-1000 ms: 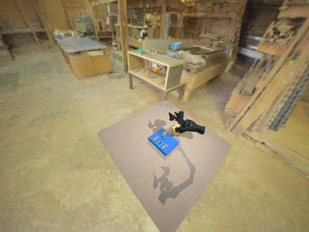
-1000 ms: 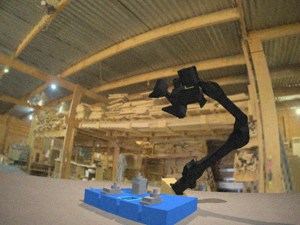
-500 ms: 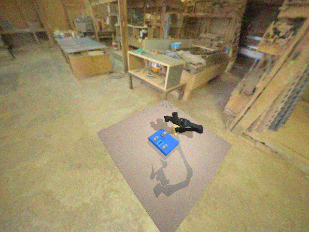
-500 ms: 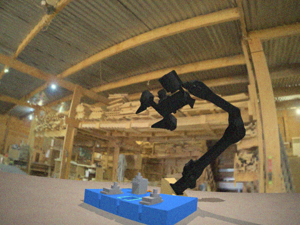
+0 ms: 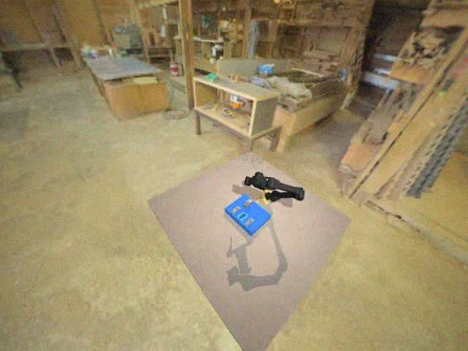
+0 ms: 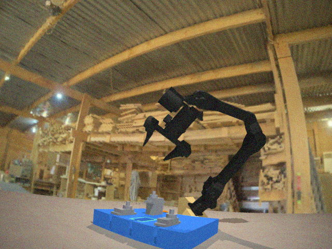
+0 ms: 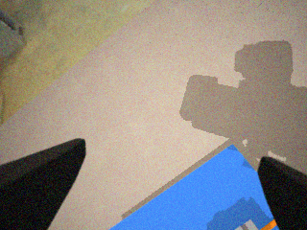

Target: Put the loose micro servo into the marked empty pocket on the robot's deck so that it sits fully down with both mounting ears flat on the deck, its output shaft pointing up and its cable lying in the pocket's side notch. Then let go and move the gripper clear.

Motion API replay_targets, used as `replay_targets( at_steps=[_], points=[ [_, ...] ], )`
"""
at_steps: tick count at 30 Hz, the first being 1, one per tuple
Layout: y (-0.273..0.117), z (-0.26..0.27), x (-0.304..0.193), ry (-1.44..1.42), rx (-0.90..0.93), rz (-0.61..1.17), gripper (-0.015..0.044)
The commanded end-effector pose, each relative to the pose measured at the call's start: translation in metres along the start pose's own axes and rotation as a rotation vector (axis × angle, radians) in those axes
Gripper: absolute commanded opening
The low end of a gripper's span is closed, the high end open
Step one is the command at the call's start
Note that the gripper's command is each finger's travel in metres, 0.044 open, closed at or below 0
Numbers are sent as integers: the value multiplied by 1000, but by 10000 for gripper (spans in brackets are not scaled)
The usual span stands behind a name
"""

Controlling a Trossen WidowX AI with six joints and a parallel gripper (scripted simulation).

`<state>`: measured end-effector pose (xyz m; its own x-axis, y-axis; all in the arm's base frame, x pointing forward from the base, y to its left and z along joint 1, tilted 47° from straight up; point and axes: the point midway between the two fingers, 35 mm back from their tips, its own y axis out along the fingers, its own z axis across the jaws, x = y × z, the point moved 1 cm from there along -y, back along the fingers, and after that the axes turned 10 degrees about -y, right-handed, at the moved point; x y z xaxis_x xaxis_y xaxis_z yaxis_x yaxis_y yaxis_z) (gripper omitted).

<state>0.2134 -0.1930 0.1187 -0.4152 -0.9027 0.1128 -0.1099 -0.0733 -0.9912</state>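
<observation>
the blue rectangular deck lies on the pinkish-grey counter. behind its cyan-outlined square pocket, the grey blocky micro servo stands on the deck, orange cable beside it. the black pointed-finger claw hangs above, spread wide, holding nothing.

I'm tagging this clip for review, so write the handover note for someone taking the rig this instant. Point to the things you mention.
Gripper (image 6: 153, 153) (image 7: 171, 155): open, nothing between its fingers, above the blue deck (image 5: 260, 217) (image 6: 193, 223) (image 7: 192, 192).
Loose servo (image 5: 248, 203) (image 6: 154, 205): standing on the deck, shaft up, orange cable beside it.
Marked pocket (image 5: 242, 216) (image 6: 143, 219): empty, between the two seated servos.
Done: nothing of the placing.
Left: grip the loose servo, seat it with both ears flat and cable in the notch, let go, move clear.
</observation>
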Motion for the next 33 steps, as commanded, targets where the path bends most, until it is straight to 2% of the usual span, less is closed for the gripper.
replay_targets(
  at_steps=[1,17,33],
  points=[
    [12,-5,-11,58,-59,84,440],
    [42,-21,-53,349,-321,391,440],
    [53,-31,-87,680,-638,626,440]
  ],
)
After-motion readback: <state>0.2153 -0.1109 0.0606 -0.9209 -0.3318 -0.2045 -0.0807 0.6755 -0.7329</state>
